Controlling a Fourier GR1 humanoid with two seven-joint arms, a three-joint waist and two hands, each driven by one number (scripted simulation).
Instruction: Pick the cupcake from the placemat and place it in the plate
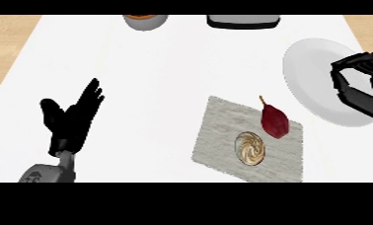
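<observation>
A cupcake [250,148] with swirled cream frosting sits on the grey placemat [218,135], near its lower middle. A dark red pear-shaped fruit [275,120] lies just above and to the right of it on the mat. The white plate [313,78] stands at the right, beyond the mat's upper right corner. My right hand [354,83] hangs over the plate's right part, fingers curled in to meet the thumb, holding nothing, well up and right of the cupcake. My left hand [73,118] rests open at the lower left, fingers up.
At the counter's far edge stand a grey bowl-like container [146,20] and a dark grey-and-white appliance [243,21]. The white counter [160,81] ends in wood-coloured strips at the far left and right.
</observation>
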